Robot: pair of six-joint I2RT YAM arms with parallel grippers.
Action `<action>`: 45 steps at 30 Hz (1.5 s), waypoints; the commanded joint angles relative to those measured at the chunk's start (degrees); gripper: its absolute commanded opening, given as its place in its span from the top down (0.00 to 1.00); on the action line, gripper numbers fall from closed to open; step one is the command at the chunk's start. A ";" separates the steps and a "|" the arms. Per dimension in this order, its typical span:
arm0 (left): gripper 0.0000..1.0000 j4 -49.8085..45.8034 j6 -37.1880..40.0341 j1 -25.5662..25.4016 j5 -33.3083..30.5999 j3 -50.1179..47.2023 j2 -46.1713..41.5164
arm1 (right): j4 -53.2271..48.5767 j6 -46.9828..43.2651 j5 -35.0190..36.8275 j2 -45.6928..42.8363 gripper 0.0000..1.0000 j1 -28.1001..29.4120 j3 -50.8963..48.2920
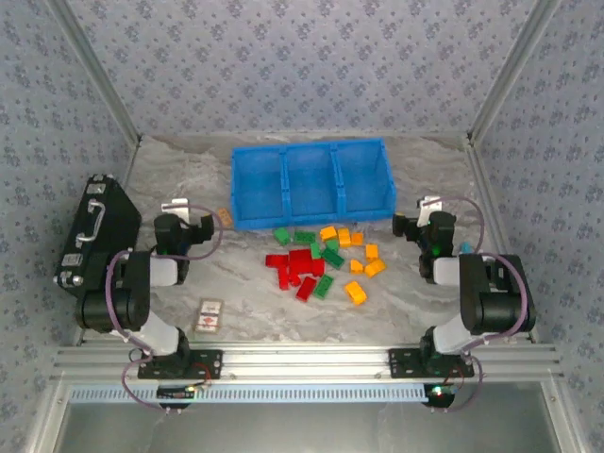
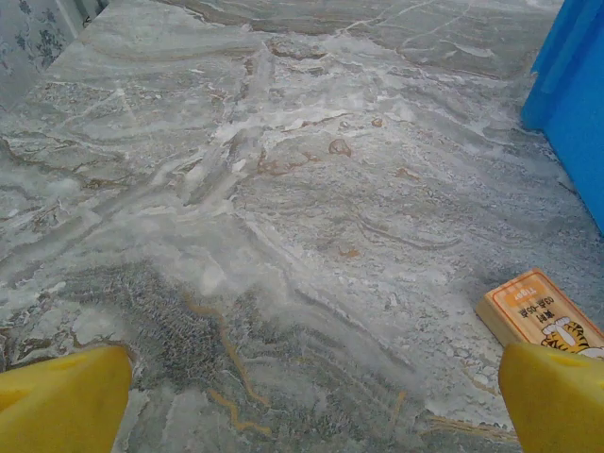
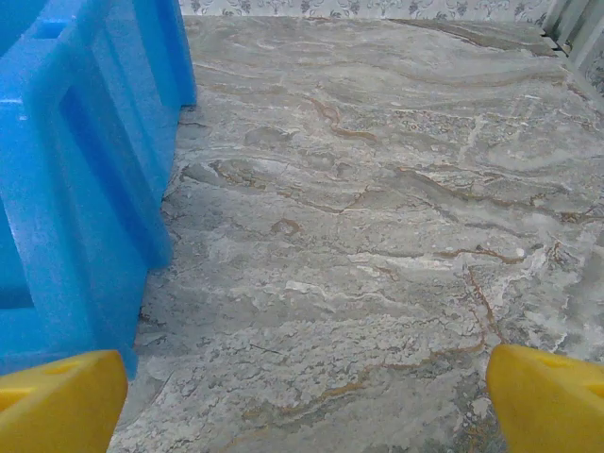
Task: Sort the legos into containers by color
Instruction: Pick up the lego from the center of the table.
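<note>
Both sets of jaws stand wide apart with nothing between them but the bare marble table point(image 2: 283, 189): we see the left gripper point(image 2: 307, 411) with its yellow fingers point(image 2: 61, 401) at the lower corners of its wrist view, and the right gripper point(image 3: 302, 411) likewise. From above, the legos point(image 1: 300, 260) lie in a loose red, green and orange-yellow cluster between the two grippers, a little nearer the arm bases than either and touching neither. The containers point(image 1: 285, 189), three compartments of one blue bin, sit just beyond the cluster. Ahead of the left jaws and to their right we see the bin's wall, with a small orange tile point(image 2: 538, 311) just ahead of the right-hand finger. The bin's corner stands just ahead of the right jaws' left-hand finger.
</note>
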 commanded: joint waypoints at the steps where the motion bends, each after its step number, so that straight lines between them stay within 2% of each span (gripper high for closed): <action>1: 0.00 0.30 0.62 -0.15 0.66 1.09 -0.62 | -0.04 0.53 -0.11 0.16 0.01 -0.36 0.24; 22: 0.00 0.30 0.53 -0.16 0.65 1.06 -0.62 | -0.12 0.72 -0.54 0.16 0.01 -0.58 0.37; 31: 0.00 0.08 -0.25 1.07 2.86 1.18 -0.62 | -0.10 0.79 -0.87 0.16 0.01 -0.78 0.27; 32: 0.00 0.08 -0.18 1.07 2.90 1.22 -0.62 | -0.32 0.86 -1.10 -0.34 0.05 -0.86 0.72; 33: 0.00 -0.11 -0.50 1.10 2.46 1.54 -0.75 | -4.97 1.16 -0.19 -2.59 0.06 -0.81 2.35; 34: 0.00 -5.87 -1.04 1.20 0.61 3.77 -2.58 | -16.90 1.67 -1.75 -7.07 0.06 -1.11 6.62; 35: 0.00 -18.99 -1.07 1.07 0.15 8.92 -6.33 | -28.61 0.60 -9.62 -10.36 0.14 -2.59 12.08; 37: 0.00 -34.30 -1.46 0.06 -2.70 19.31 -11.44 | -40.06 -1.92 -15.42 -15.31 0.12 -0.95 18.63; 40: 0.00 -47.75 -0.45 -3.36 -6.10 32.39 -16.84 | -52.84 -4.44 -17.81 -18.82 0.11 5.41 26.85; 43: 0.00 -59.77 4.01 -7.33 -5.75 43.44 -19.69 | -61.23 -5.26 -14.23 -18.80 0.11 14.90 30.71; 45: 0.00 -65.79 6.28 -9.25 -4.71 47.12 -21.38 | -63.54 -3.17 -10.99 -17.85 0.06 20.56 30.76</action>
